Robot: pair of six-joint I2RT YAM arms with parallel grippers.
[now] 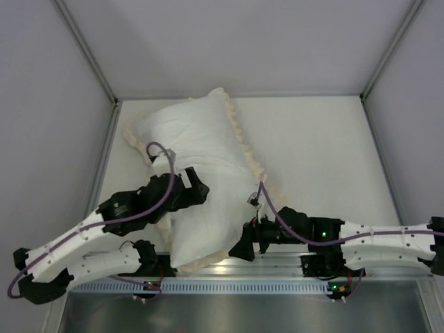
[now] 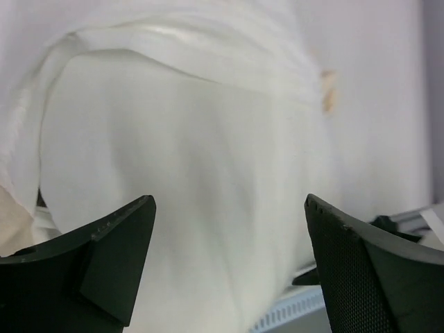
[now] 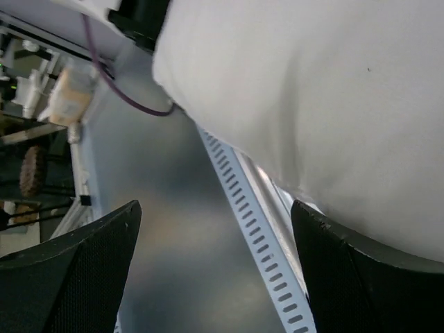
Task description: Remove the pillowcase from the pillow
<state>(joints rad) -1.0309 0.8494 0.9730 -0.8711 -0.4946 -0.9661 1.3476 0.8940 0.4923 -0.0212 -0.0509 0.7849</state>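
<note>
Between the left jaws, which stand wide apart and hold nothing, bulges the bare white pillow (image 2: 194, 208). Beyond their tips the hem of the pillowcase (image 2: 229, 28) arcs over it, so the cover looks only partly peeled back. The right jaws are apart too and empty. The pillow's near corner sits just above and to one side of them, and past them lies the slotted rail (image 3: 257, 229) at the near edge of the worktop (image 1: 326, 146).

The main danger, as I judge it, is a pinch that takes both layers — white cover on white cushion, soft and thick, with little to tell them apart. If either pair closes on the bulge straight ahead, it gets the pillow rather than the cover, and the two then travel together. A second risk is that the pillow's near end overhangs the rail. A pull toward the arm bases could drag the whole bundle off the worktop.

The cream frill (image 1: 244, 149) on the far side of the pillow from the left jaws looks the surer handle, but the plump cushion lies between.

Beyond the right jaws and off to their left, a purple cable (image 3: 121, 96) hangs near the rail — loose fabric could catch on it. Grey walls (image 1: 62, 104) close the worktop in on three sides and leave little room to swing the cover clear.
</note>
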